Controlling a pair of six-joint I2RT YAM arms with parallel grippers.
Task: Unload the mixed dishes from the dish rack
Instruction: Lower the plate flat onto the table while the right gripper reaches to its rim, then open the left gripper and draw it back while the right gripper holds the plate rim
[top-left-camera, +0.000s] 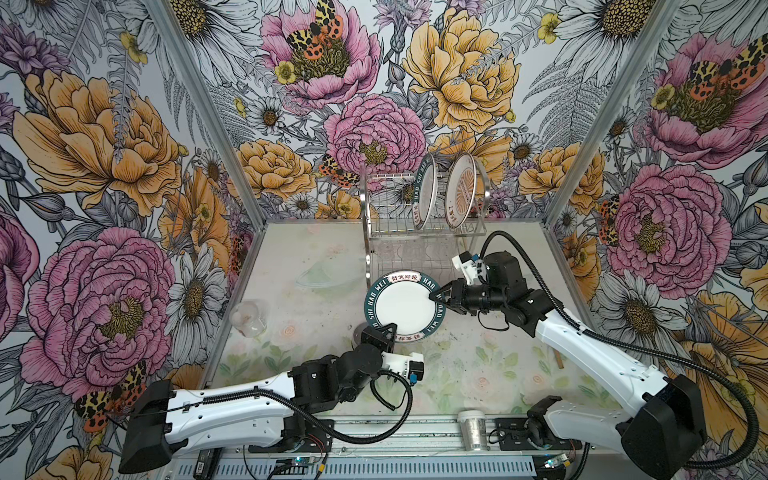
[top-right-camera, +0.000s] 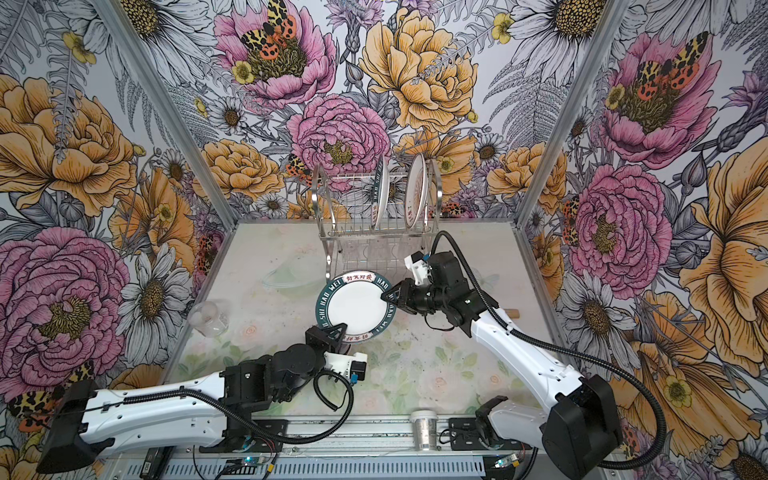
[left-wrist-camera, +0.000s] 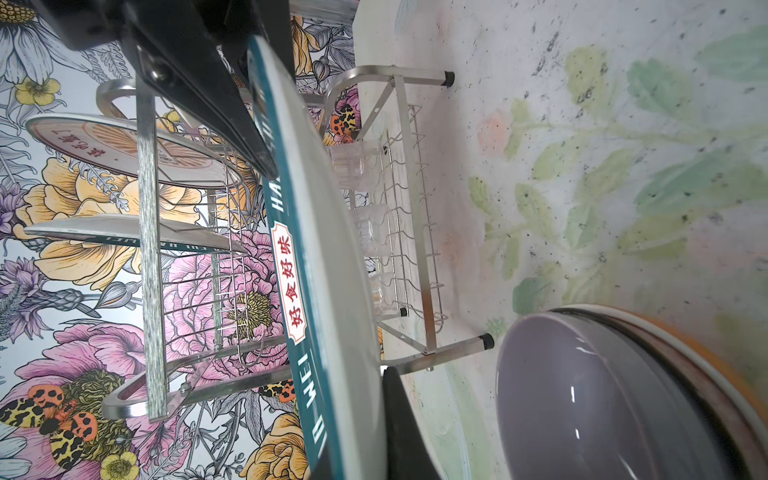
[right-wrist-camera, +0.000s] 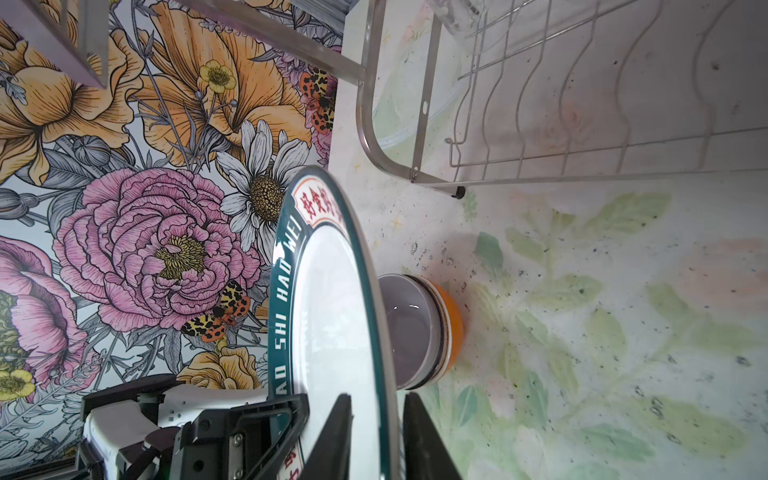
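Plate (top-left-camera: 402, 305), face up over the worktop's (top-left-camera: 478, 365) centre: left gripper (top-left-camera: 384, 332) clamps its near rim. Right gripper (top-left-camera: 436, 297), jaws narrow, straddles its right rim, and whether it grips cannot be told.

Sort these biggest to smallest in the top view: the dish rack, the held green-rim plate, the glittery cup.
1. dish rack
2. green-rim plate, lifted nearer the camera, so it may look a bit bigger than it is
3. glittery cup

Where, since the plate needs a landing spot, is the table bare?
Bare: the front table between left arm and right arm. Crowded: under the plate, where bowls stack, and left, by the glass.
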